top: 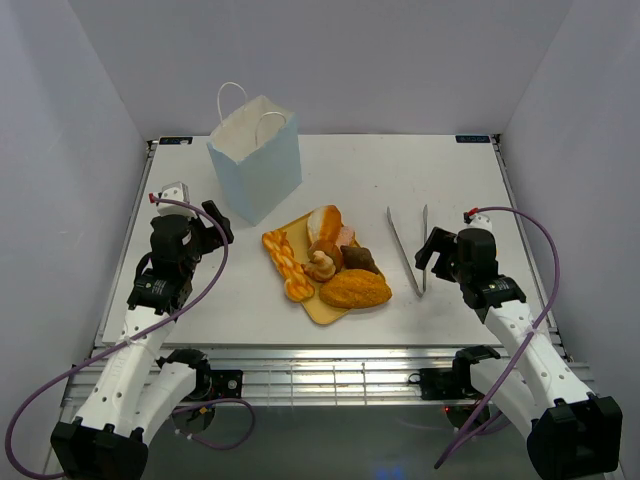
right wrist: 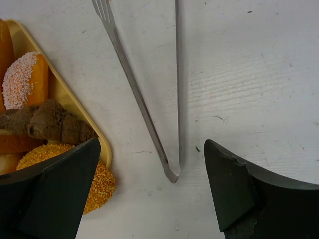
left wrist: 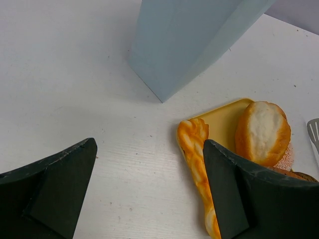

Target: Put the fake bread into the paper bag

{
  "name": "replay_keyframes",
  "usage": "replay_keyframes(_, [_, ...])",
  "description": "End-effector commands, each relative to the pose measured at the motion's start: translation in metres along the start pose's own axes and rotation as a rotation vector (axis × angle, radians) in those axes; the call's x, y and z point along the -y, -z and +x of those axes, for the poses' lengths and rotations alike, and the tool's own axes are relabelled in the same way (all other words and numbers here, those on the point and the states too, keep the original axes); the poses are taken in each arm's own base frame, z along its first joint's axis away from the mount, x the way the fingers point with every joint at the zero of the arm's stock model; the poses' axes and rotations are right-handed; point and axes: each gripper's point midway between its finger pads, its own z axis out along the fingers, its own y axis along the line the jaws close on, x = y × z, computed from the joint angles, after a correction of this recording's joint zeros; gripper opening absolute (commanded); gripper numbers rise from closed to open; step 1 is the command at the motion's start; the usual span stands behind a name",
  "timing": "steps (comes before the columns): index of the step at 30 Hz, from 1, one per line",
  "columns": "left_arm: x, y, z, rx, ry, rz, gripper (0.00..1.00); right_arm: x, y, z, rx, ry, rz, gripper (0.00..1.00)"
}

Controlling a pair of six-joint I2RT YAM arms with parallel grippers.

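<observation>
My left gripper [left wrist: 149, 144] hangs with jaws apart and empty over the white table [top: 450, 180], near the upright pale blue paper bag [top: 257, 165]; my right gripper [right wrist: 152, 144] gapes likewise above the hinge end of the metal tongs [right wrist: 135, 89]; the fake bread [top: 328, 262] lies heaped on the yellow tray [top: 325, 312], just beside the bag.
</observation>
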Motion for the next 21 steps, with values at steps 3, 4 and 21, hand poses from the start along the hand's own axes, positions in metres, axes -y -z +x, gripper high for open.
replay_keyframes(3, [0.004, 0.004, -0.012, 0.026, -0.003, 0.018, 0.98, -0.003, 0.003, -0.017, 0.076, -0.003, -0.010, 0.90])
replay_keyframes(4, [0.005, 0.004, -0.014, 0.029, -0.002, 0.023, 0.98, -0.002, 0.002, -0.017, 0.077, 0.000, -0.005, 0.90])
replay_keyframes(21, [0.008, 0.009, -0.018, 0.046, 0.001, 0.043, 0.98, -0.028, 0.002, -0.022, 0.065, 0.163, -0.163, 0.90])
